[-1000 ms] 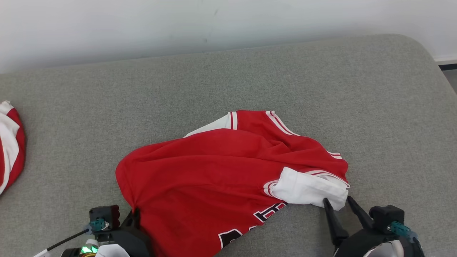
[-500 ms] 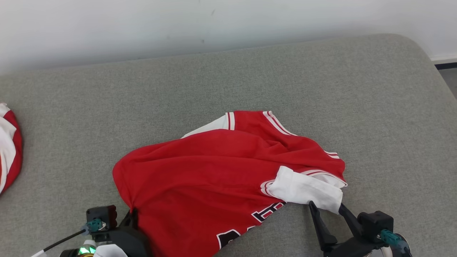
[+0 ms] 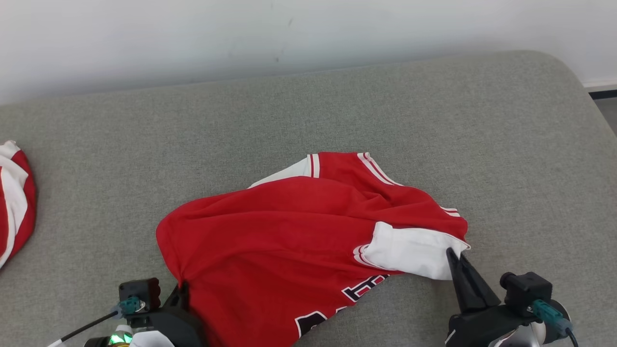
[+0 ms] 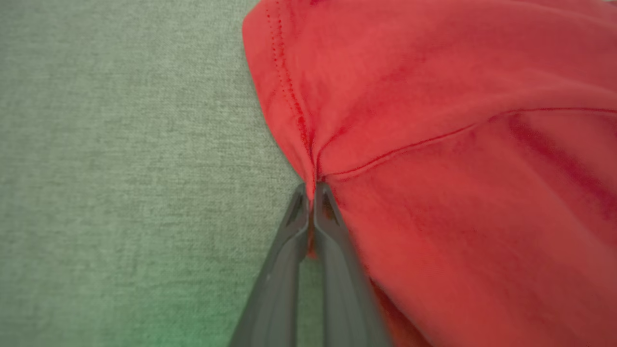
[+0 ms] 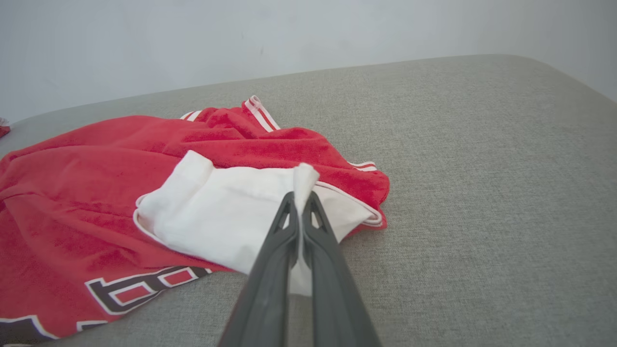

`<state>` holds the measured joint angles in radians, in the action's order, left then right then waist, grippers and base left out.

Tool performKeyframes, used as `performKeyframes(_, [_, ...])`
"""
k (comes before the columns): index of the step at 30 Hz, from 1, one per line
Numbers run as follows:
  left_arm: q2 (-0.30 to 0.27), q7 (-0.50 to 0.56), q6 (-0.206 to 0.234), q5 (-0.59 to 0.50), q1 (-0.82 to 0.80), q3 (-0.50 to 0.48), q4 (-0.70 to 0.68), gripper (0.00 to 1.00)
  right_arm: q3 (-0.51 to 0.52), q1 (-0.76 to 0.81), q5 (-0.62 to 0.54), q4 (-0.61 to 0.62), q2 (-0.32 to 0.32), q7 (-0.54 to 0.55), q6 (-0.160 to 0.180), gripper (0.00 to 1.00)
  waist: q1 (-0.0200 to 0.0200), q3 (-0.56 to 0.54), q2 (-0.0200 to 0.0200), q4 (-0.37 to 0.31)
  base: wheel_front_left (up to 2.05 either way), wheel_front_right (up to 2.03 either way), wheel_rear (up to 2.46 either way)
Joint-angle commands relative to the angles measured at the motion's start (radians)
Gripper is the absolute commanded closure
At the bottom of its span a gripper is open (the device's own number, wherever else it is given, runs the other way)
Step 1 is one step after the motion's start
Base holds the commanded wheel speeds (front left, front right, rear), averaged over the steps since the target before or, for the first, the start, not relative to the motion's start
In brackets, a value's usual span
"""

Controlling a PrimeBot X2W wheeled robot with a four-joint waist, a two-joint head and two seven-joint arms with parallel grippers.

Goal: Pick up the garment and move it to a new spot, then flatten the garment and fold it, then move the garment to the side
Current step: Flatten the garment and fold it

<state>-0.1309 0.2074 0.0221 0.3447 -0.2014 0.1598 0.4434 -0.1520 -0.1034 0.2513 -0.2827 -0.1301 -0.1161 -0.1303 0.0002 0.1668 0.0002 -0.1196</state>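
Two hands clenched on the shirt: left hand at its 7 o'clock edge, right hand on the white flap at 4 o'clock. Thin pinches could slip on lifting.

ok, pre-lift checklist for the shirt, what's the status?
1. left tool shut on the red edge of the shirt: ok
2. right tool shut on the white sleeve: ok
3. shirt lying flat: not ok, bunched and creased
4. grips on matching corners: cannot tell
5. bare cushion beyond the shirt to spread on: ok
6. second garment apart from the shirt: ok
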Motion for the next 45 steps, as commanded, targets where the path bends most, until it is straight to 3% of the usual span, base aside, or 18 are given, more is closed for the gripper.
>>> performKeyframes(1, [0.011, 0.01, -0.004, 0.004, 0.035, 0.015, 0.024, 1.0, 0.008, 0.0, -0.005, 0.007, 0.004, -0.009, -0.001, 1.0, -0.0002, -0.005, -0.0002, 0.002, 0.0, 0.0, 0.0])
performKeyframes(5, [0.012, -0.017, -0.008, 0.02, 0.031, 0.004, -0.004, 1.0, 0.027, 0.003, -0.001, 0.034, 0.01, -0.001, -0.001, 1.0, -0.0002, -0.015, -0.0002, 0.002, 0.0, 0.0, 0.0])
performKeyframes(10, [0.024, -0.052, -0.05, 0.119, -0.036, -0.058, -0.056, 1.0, 0.02, -0.065, 0.067, 0.083, -0.003, 0.028, -0.001, 1.0, -0.0002, -0.007, -0.0002, -0.004, 0.0, 0.0, 0.0])
performKeyframes(15, [-0.032, -0.039, -0.094, 0.147, -0.17, -0.086, -0.104, 1.0, -0.075, -0.24, 0.141, 0.134, -0.105, 0.103, -0.001, 1.0, -0.0002, 0.035, -0.0002, -0.015, 0.0, 0.0, 0.0])
performKeyframes(21, [-0.074, 0.035, -0.111, 0.235, -0.375, -0.139, -0.158, 1.0, -0.173, -0.509, 0.203, 0.144, -0.223, 0.169, -0.001, 1.0, -0.0002, 0.109, -0.0002, -0.025, 0.0, 0.0, 0.0])
performKeyframes(26, [-0.062, 0.076, -0.114, 0.328, -0.57, -0.185, -0.193, 1.0, -0.25, -0.749, 0.322, 0.103, -0.279, 0.212, -0.001, 1.0, -0.0002, 0.225, -0.0002, -0.035, 0.0, 0.0, 0.0])
performKeyframes(34, [-0.068, 0.073, -0.084, 0.365, -0.944, -0.216, -0.215, 1.0, -0.218, -1.157, 0.37, -0.055, -0.27, 0.185, -0.001, 1.0, -0.0002, 0.445, -0.0002, -0.056, 0.0, 0.0, 0.0])
performKeyframes(40, [-0.067, -0.02, -0.058, 0.341, -1.171, -0.24, -0.197, 1.0, -0.13, -1.374, 0.343, -0.136, -0.235, 0.089, -0.001, 1.0, -0.0002, 0.532, -0.0002, -0.069, 0.0, 0.0, 0.0])
performKeyframes(45, [-0.077, -0.128, -0.086, 0.316, -1.353, -0.24, -0.163, 1.0, -0.05, -1.559, 0.29, -0.19, -0.198, -0.03, -0.001, 1.0, -0.0002, 0.562, -0.0002, -0.078, 0.0, 0.0, 0.0])
